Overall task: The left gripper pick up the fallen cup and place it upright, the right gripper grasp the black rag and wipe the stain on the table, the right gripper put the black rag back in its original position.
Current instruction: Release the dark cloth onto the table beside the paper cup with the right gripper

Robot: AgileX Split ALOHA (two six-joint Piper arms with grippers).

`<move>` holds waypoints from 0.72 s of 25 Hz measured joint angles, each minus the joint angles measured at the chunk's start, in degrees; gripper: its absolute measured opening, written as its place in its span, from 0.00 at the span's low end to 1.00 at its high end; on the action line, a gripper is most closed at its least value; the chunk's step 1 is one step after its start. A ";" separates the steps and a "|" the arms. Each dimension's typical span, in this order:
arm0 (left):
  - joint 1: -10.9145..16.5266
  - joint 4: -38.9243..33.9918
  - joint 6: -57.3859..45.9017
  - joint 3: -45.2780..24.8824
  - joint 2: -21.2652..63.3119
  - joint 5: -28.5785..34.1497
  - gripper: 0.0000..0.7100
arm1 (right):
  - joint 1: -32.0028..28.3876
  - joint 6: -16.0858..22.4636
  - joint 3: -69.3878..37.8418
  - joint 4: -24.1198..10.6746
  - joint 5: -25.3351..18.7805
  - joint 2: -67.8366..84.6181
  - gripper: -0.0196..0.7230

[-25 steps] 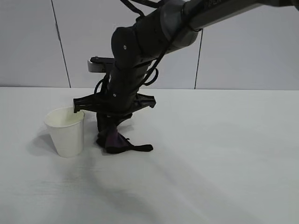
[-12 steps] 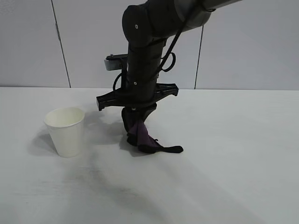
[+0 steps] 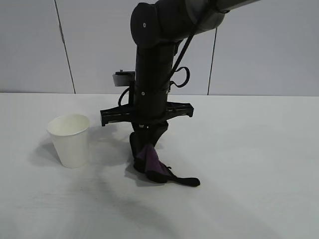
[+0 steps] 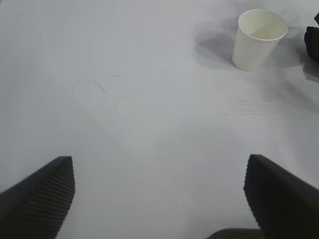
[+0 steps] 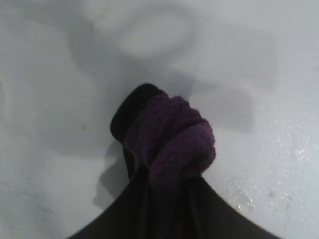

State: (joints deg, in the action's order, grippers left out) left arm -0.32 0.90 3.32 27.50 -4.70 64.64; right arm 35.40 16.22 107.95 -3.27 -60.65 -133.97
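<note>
Your right gripper (image 3: pixel 145 149), clamped on the soft, limp black rag (image 3: pixel 158 172) mid-table, should keep pinching its bunched middle as the tail drags.

Grey panelled wall (image 3: pixel 35 45) behind.

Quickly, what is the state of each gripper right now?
Left gripper: open, holding nothing.
Right gripper: closed on the black rag, pressing it on the table.
</note>
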 joint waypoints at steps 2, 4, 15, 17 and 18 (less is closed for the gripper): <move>0.00 0.00 0.00 0.00 0.00 0.00 0.93 | 0.00 0.00 0.00 -3.23 -1.95 0.00 0.14; 0.00 0.00 0.00 0.00 0.00 0.00 0.93 | 0.00 0.00 0.00 -6.95 -3.58 0.00 0.14; 0.00 0.00 0.00 0.00 0.00 0.00 0.93 | -1.09 2.19 0.06 2.09 -4.19 -0.38 0.14; 0.00 0.00 0.00 0.00 0.00 0.00 0.93 | -2.51 2.81 0.06 3.62 -4.71 -0.75 0.14; 0.00 0.00 0.00 0.00 0.00 0.00 0.93 | -3.36 2.98 0.06 3.99 -5.04 -0.89 0.14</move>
State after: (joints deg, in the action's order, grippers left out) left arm -0.32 0.90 3.32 27.50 -4.70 64.64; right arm 32.04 19.19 108.01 0.72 -65.69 -134.86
